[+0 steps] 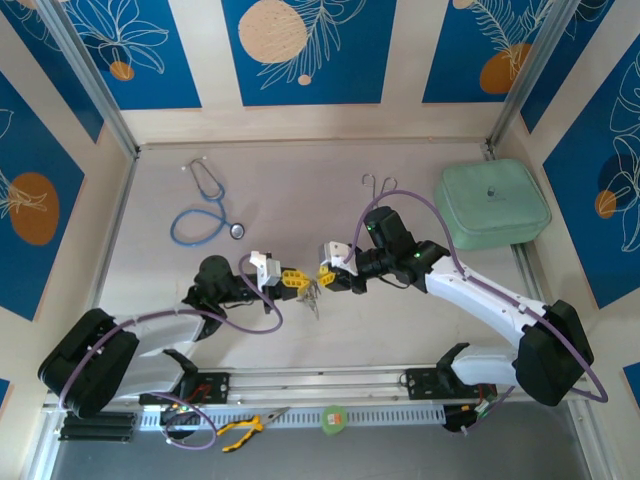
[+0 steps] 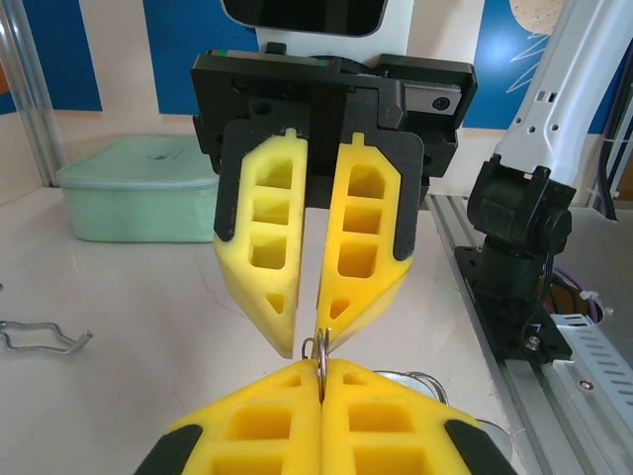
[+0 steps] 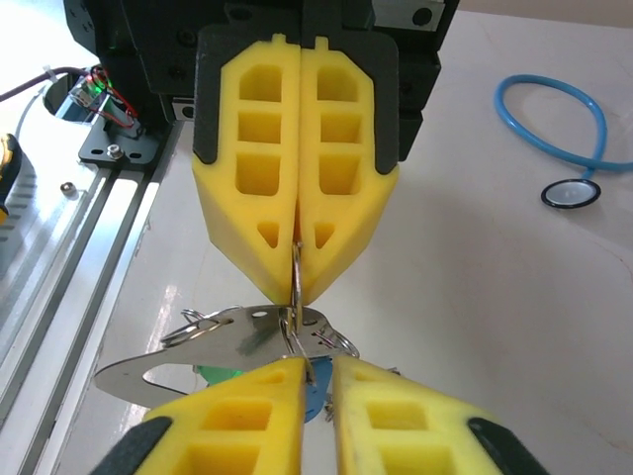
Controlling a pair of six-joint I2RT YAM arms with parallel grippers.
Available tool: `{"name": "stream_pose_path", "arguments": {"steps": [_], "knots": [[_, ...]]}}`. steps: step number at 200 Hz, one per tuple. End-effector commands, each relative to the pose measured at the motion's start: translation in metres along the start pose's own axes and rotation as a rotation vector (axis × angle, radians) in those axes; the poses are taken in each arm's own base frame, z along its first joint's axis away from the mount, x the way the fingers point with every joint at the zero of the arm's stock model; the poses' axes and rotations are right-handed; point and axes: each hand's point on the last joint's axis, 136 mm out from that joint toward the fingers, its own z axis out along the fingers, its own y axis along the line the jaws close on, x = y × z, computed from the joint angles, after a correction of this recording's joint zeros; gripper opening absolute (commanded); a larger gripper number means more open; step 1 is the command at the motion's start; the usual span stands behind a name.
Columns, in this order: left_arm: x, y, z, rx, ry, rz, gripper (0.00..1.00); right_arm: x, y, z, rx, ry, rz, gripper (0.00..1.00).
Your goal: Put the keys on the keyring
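Note:
My left gripper is shut on a thin silver ring, held edge-on well above the table. Under that ring hangs the keyring, a flat silvery loop with a green tab. A key's blue head shows behind it. My right gripper faces the left one tip to tip. Its jaws stand a narrow gap apart around the ring's lower wire, which lies against one finger. From above, the bunch dangles between the two grippers.
A blue-tubed stethoscope lies at the back left. A mint-green case sits at the back right, with thin metal forceps beside it. Yellow-handled pliers rest on the near rail.

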Motion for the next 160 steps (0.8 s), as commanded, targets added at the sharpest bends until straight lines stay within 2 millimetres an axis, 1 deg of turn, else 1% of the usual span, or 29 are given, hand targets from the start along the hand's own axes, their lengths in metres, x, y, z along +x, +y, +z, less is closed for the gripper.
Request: {"name": "stream_pose_path", "arguments": {"steps": [1,34,51,67,91,105,127,139,160], "knots": [[-0.018,-0.009,0.001,0.044,-0.042,0.071,0.0,-0.005,0.011,0.0,-0.057,-0.024,-0.001,0.1],[-0.02,-0.008,0.001,0.04,-0.045,0.075,0.0,-0.005,0.015,0.002,-0.087,-0.03,0.012,0.06],[-0.024,-0.009,0.001,0.041,-0.053,0.081,0.0,-0.004,0.017,0.004,-0.104,-0.029,0.024,0.04],[-0.027,-0.008,0.001,0.038,-0.058,0.087,0.0,-0.002,0.017,0.006,-0.106,-0.015,0.028,0.02],[-0.031,-0.009,0.001,0.044,-0.063,0.093,0.0,0.0,0.015,0.01,-0.103,-0.001,0.035,0.01],[-0.032,-0.009,0.001,0.047,-0.064,0.093,0.0,-0.002,0.012,0.009,-0.087,0.0,0.04,0.05],[-0.03,-0.009,0.001,0.046,-0.058,0.093,0.0,-0.011,0.009,0.0,-0.052,-0.05,0.035,0.19],[-0.028,-0.01,0.001,0.045,-0.054,0.092,0.0,-0.016,0.011,-0.004,-0.044,-0.08,0.027,0.24],[-0.025,-0.009,0.001,0.046,-0.048,0.088,0.0,-0.019,0.015,-0.006,-0.061,-0.095,0.03,0.27]]}}
